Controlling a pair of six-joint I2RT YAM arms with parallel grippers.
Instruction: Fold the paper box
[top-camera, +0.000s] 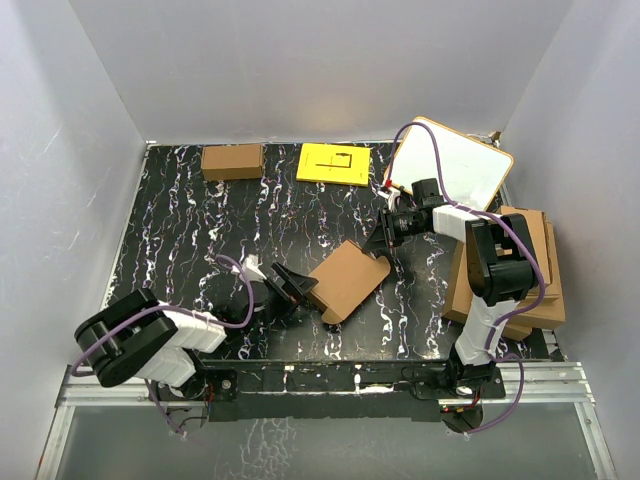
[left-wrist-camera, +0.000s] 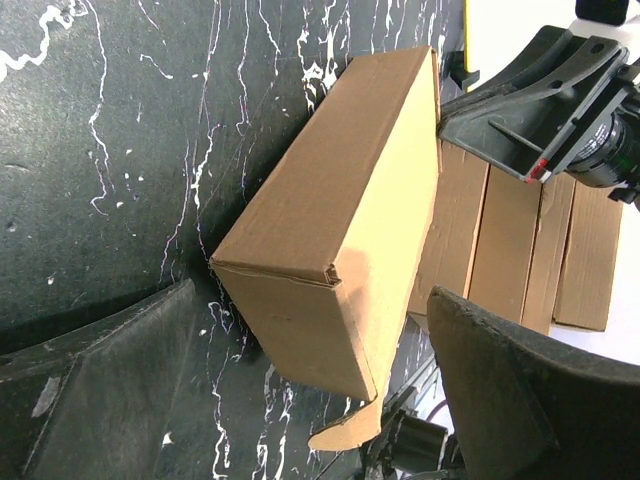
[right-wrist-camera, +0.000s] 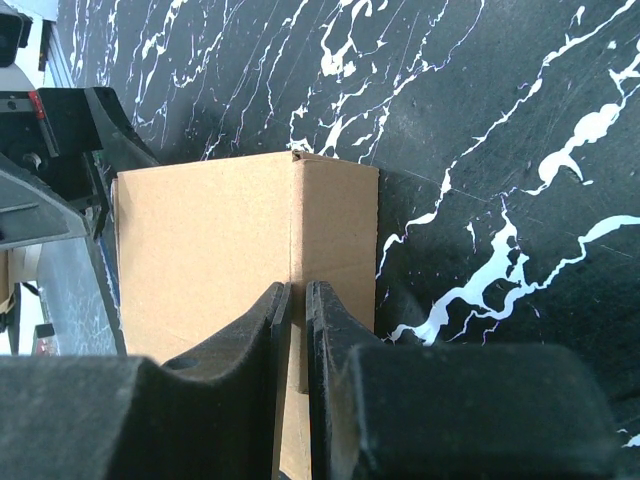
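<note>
Most of the folding looked done. The paper box (top-camera: 348, 278) stood as a closed oblong near the middle of the tabletop (top-camera: 170, 230), somewhat toward the near edge, with its walls up and one end squared off. What seemed left were two rounded tabs (left-wrist-camera: 345, 432) sticking out loose at its near and right corners, which by my reading wanted tucking in.

The right gripper (right-wrist-camera: 298, 292) was all but closed, and the thin slit between its jaws showed a sliver of cardboard, so it appeared to pinch the box's far-right edge. The left gripper (top-camera: 297, 284) sat just beside the box's left end with its fingers (left-wrist-camera: 110, 390) spread wide, holding nothing.

Nothing could be seen inside the box, since every face in view was shut. A smaller brown carton (top-camera: 232, 161) along the far edge was closed too, so its contents were likewise hidden. Beside it lay a yellow sheet (top-camera: 333, 163), and a pile of cardboard boxes (top-camera: 535, 290) sat at the right edge.
</note>
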